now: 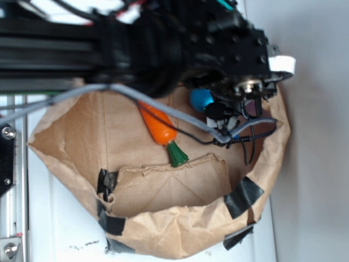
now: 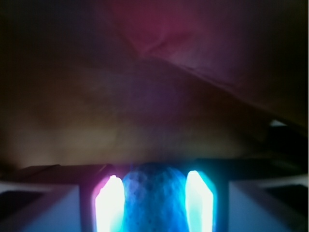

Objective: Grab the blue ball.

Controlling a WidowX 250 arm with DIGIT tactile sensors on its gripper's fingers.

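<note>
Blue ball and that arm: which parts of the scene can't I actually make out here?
- Blue ball: exterior view, mostly hidden under the black arm.
- Carrot: its top is covered by the arm.
- Wrist view: ball cut off by the bottom edge, glare on the jaws.
- Paper bag: dark blur in the wrist view.

The small round fuzzy blue ball point(image 1: 200, 99) sits inside the brown paper bag point(image 1: 180, 229), near the orange toy carrot point(image 1: 159, 126), squeezed between two bright fingers point(image 2: 110, 205).

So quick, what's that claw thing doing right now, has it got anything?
Gripper: closed around the blue ball, one finger on each side.
</note>
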